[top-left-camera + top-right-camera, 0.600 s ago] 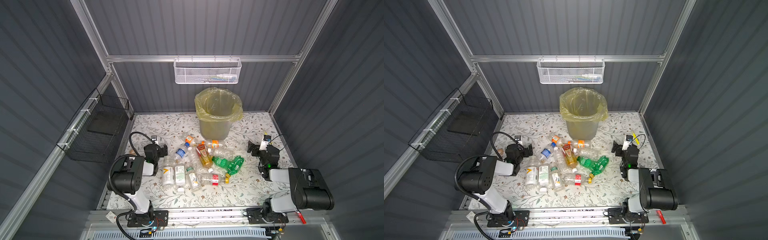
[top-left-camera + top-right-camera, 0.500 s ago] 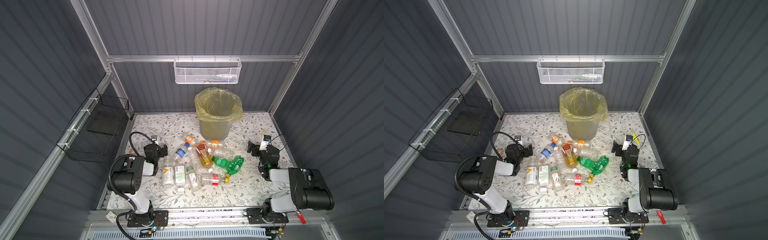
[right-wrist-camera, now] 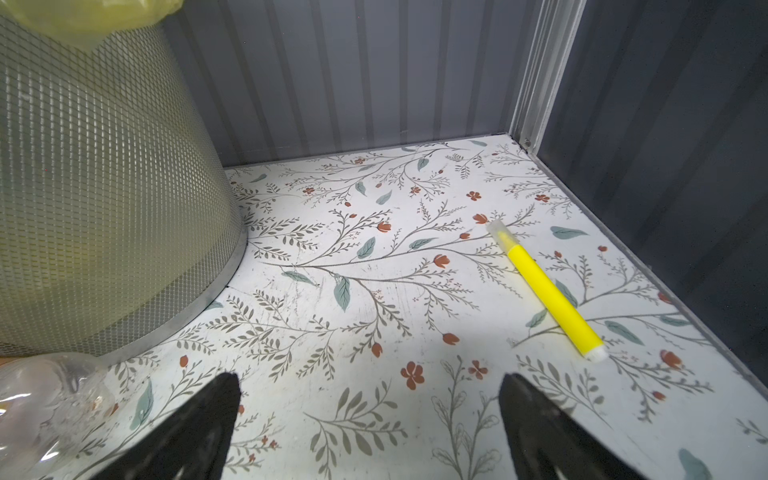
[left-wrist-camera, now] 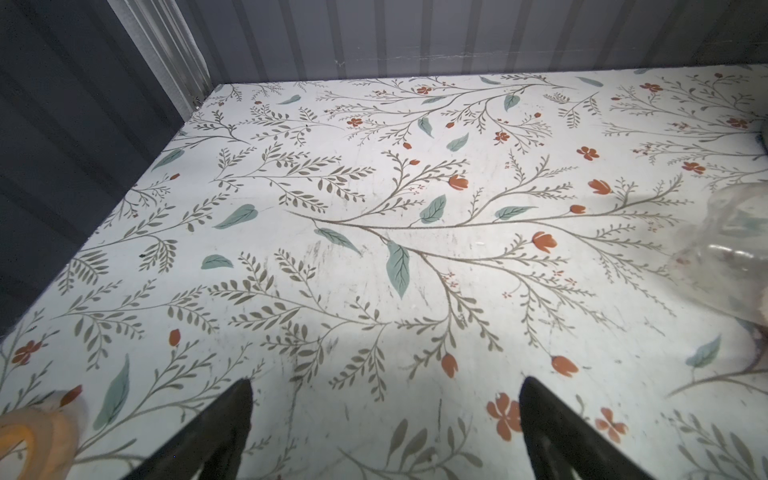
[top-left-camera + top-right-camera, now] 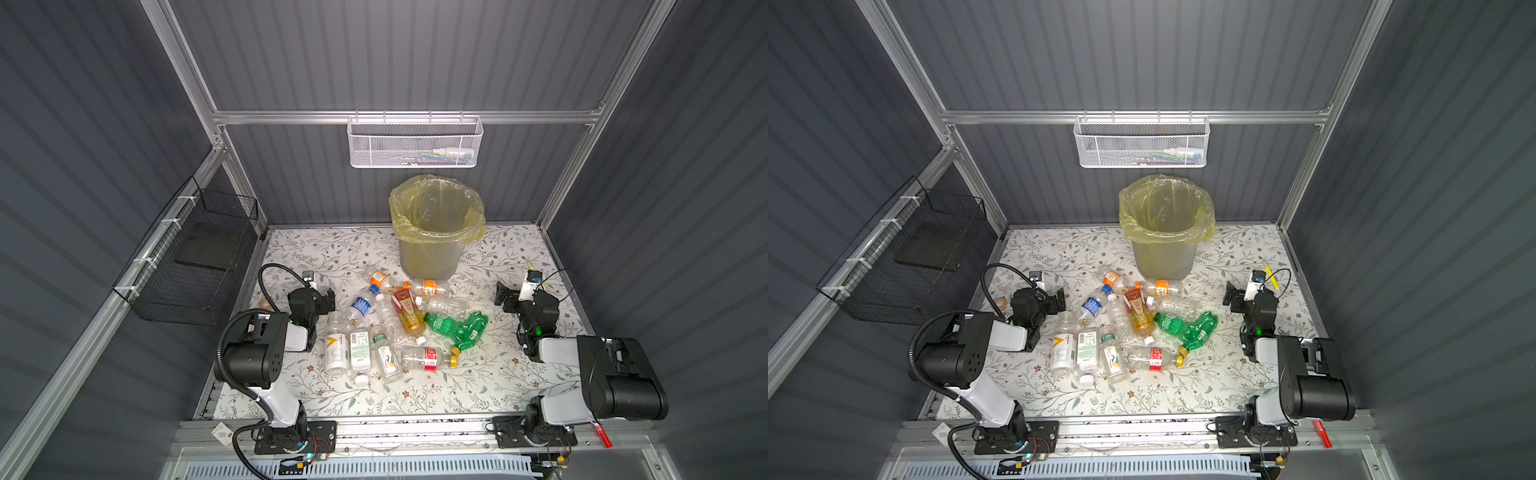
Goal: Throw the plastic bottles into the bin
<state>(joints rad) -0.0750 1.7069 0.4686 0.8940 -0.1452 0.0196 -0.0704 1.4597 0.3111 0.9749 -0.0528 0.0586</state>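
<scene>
Roughly eleven bottles (image 5: 388, 318), one bin (image 5: 430, 258)

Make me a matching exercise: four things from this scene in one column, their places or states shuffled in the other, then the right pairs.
1 bin
2 green bottle
3 yellow marker
4 white mesh basket

a hanging high up
b lying crumpled in the bottle pile
c standing upright, lined with a yellow bag
d lying alone on the right side

Pairs: 1-c, 2-b, 3-d, 4-a
</scene>
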